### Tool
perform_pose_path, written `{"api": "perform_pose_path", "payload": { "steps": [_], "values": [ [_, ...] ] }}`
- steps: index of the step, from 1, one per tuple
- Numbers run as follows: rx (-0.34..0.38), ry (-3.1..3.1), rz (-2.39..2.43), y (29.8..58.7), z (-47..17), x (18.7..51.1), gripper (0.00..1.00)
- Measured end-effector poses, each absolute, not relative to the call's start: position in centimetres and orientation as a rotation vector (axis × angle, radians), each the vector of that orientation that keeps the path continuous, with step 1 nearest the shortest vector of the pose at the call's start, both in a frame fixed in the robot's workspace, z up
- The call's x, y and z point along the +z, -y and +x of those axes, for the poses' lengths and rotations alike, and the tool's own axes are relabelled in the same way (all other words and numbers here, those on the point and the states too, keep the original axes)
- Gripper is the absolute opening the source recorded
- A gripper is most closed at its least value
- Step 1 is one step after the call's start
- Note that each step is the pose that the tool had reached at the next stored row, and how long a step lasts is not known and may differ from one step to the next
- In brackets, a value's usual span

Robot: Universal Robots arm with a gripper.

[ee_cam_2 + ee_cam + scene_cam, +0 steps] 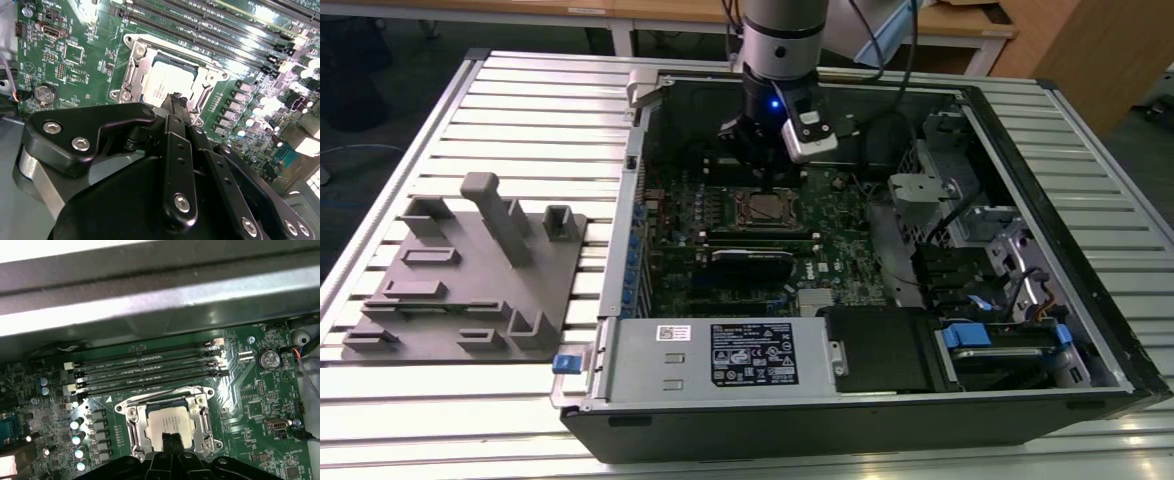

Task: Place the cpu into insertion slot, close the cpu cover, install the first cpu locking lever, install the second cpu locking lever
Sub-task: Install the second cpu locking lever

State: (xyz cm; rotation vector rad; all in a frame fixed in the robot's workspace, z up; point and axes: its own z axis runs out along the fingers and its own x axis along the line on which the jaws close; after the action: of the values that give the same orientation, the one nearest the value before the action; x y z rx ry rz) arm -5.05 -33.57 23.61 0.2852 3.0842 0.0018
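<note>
- Inside the insertion slot (167,427), the cpu (167,85) is seated, framed by the cpu cover (202,87);
- just above the cpu, the gripper (178,100) is held narrowly closed, nothing gripped.

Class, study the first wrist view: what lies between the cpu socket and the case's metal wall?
In the first wrist view, a bank of long black memory slots runs across the green board between the insertion slot, with the cpu inside, and the case wall.

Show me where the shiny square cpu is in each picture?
Exterior view: the cpu sits mid-board, just below the gripper.
Second wrist view: cpu, inside the silvery cpu cover.
First wrist view: cpu, inside the same cover.
Shared landmark: the round coin battery.
</note>
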Motion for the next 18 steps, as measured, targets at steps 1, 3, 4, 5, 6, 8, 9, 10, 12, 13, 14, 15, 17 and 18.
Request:
{"api": "perform_pose_path", "payload": {
  "steps": [1, 3, 4, 5, 6, 8, 9, 10, 12, 13, 14, 15, 17, 18],
  "values": [
    [0.002, -3.084, 0.285, 33.7, -5.0, 23.6, 0.10],
    [0.002, -3.084, 0.285, 34.0, -4.9, 23.6, 0.10],
    [0.003, -3.084, 0.285, 34.2, -4.9, 23.6, 0.10],
    [0.003, -3.084, 0.285, 34.4, -4.8, 23.6, 0.10],
    [0.004, -3.084, 0.285, 34.6, -4.8, 23.6, 0.10],
    [0.008, -3.084, 0.285, 35.0, -4.8, 23.6, 0.10],
    [0.011, -3.085, 0.285, 35.2, -4.8, 23.6, 0.10],
    [0.013, -3.085, 0.286, 35.4, -4.8, 23.6, 0.10],
    [0.019, -3.085, 0.286, 35.8, -4.8, 23.6, 0.10],
    [0.024, -3.085, 0.286, 36.0, -4.8, 23.6, 0.10],
    [0.029, -3.086, 0.286, 36.2, -4.8, 23.6, 0.10],
    [0.033, -3.086, 0.286, 36.4, -4.8, 23.6, 0.10],
    [0.041, -3.086, 0.286, 36.8, -4.8, 23.6, 0.10],
    [0.046, -3.086, 0.286, 37.0, -4.8, 23.6, 0.10]
  ]
}}
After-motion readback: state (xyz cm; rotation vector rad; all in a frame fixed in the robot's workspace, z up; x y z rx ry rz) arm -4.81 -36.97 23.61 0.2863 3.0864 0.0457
